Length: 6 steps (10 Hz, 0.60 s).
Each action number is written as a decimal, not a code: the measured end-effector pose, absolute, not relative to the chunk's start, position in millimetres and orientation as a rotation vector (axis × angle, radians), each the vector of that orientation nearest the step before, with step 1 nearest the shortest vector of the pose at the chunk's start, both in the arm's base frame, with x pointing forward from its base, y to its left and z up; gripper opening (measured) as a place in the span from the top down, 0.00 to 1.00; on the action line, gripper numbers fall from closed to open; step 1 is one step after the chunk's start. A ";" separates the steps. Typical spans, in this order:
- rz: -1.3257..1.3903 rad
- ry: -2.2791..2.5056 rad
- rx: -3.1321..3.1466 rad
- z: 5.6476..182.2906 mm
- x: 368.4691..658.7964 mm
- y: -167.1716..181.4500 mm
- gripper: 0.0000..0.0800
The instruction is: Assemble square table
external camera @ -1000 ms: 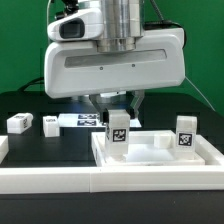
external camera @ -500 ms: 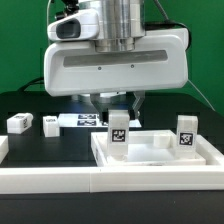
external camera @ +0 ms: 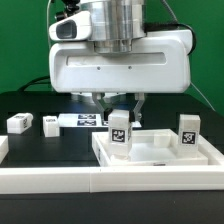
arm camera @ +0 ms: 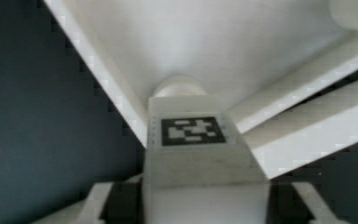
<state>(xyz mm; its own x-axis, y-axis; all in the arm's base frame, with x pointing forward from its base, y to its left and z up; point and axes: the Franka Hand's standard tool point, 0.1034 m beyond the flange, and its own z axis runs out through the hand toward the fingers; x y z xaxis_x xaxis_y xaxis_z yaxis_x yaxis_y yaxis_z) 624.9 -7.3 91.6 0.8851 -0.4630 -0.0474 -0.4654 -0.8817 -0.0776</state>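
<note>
The square table top [external camera: 160,160], white with a raised rim, lies at the exterior view's right front. A white leg [external camera: 120,131] with a tag stands upright in its near-left corner. My gripper [external camera: 118,108] comes down from above and is shut on the upper part of this leg. In the wrist view the leg [arm camera: 201,150] runs out between my dark pads [arm camera: 128,205], its tag facing the camera, with the top's inner corner [arm camera: 176,60] beyond it. A second leg [external camera: 187,133] stands upright at the top's right side.
Two loose legs [external camera: 17,122] [external camera: 49,123] lie on the black table at the exterior view's left. The marker board [external camera: 84,119] lies behind them under the arm. A long white rail [external camera: 45,176] edges the table's front.
The arm and the held leg have turned a little, almost on the spot. The grip has not changed.
</note>
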 end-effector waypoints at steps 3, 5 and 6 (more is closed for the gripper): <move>0.026 1.146 -2.811 90.7 625.2 -0.2 0.64; 0.033 1.354 -2.708 90.4 625.0 -2.0 0.64; 0.038 1.464 -2.650 90.2 625.0 -2.4 0.64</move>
<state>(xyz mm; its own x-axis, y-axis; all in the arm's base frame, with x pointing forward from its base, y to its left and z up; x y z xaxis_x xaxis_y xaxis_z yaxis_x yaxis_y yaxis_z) 625.0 -2.4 90.2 0.5337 -0.8422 -0.0770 -0.8451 -0.5275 -0.0871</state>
